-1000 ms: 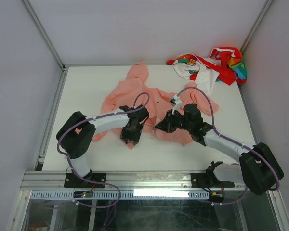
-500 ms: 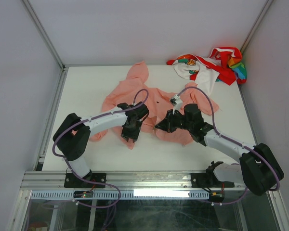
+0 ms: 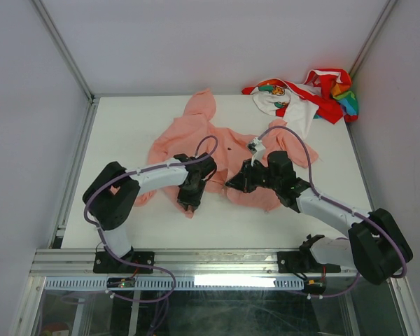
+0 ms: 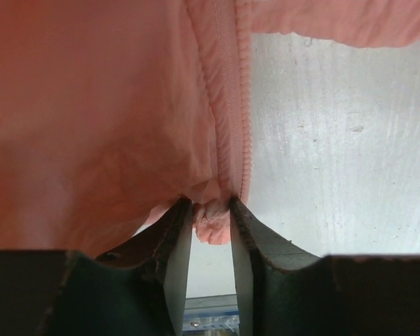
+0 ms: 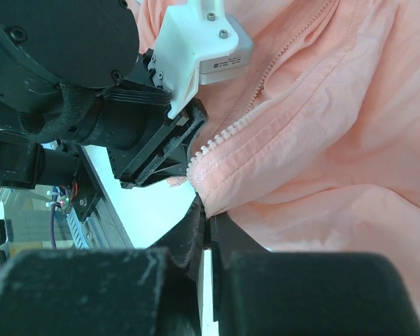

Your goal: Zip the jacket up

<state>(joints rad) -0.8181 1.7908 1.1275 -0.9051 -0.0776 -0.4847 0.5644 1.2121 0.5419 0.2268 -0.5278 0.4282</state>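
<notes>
Top external view: a thin salmon-pink hooded jacket [image 3: 189, 133] lay on the white counter [image 3: 119, 126].
The left hand [image 4: 210, 213] pinched its zipper's lower end; the right hand [image 5: 206, 222] clamped a toothed zipper edge.

The left arm [image 3: 157, 176] and right arm [image 3: 325, 205] pair bulky black joint housings with white links, and purple cables [image 3: 281, 127] loop alongside. The left gripper [image 4: 210, 204] has matte black fingers [image 4: 154, 241] with pale inner faces and carries a white bracket [image 5: 199, 42] with two screws.
</notes>
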